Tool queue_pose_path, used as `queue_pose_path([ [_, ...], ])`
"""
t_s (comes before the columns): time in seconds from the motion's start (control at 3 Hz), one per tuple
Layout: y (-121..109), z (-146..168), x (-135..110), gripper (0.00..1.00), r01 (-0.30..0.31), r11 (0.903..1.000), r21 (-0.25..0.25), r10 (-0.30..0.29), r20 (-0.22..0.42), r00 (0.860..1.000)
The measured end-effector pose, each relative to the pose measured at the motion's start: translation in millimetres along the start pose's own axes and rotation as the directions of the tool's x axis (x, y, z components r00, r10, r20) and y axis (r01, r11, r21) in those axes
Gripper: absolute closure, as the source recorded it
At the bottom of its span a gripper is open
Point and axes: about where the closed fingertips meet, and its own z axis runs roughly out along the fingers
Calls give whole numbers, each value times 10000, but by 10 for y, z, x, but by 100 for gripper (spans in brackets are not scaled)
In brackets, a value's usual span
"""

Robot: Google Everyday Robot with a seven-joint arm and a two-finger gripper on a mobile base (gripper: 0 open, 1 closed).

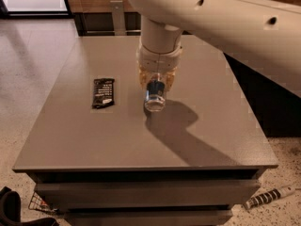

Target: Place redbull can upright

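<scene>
The redbull can (155, 97) hangs in my gripper (157, 81) over the middle of the grey table (211, 140). The can is tilted, with its round silver end facing the camera and low and its blue body running up between the fingers. The amber fingers (143, 76) are closed on both sides of the can's upper part. The can's silver end is close to the table top; I cannot tell whether it touches. Its shadow falls to the right.
A flat black snack-bar wrapper (103, 92) lies on the table to the left of the can. The big cream arm (221, 18) crosses the upper right. A striped tool (268, 197) lies on the floor at the lower right, and a dark object (11, 211) at the lower left.
</scene>
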Motion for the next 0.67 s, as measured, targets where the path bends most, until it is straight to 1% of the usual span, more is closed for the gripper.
queue_pose_path([
  [0.33, -205, -433, -57, 100, 359, 9975, -612, -247, 1742, 9844],
  [0.67, -453, -788, -45, 100, 856, 9897, -1145, -440, 3257, 9445],
])
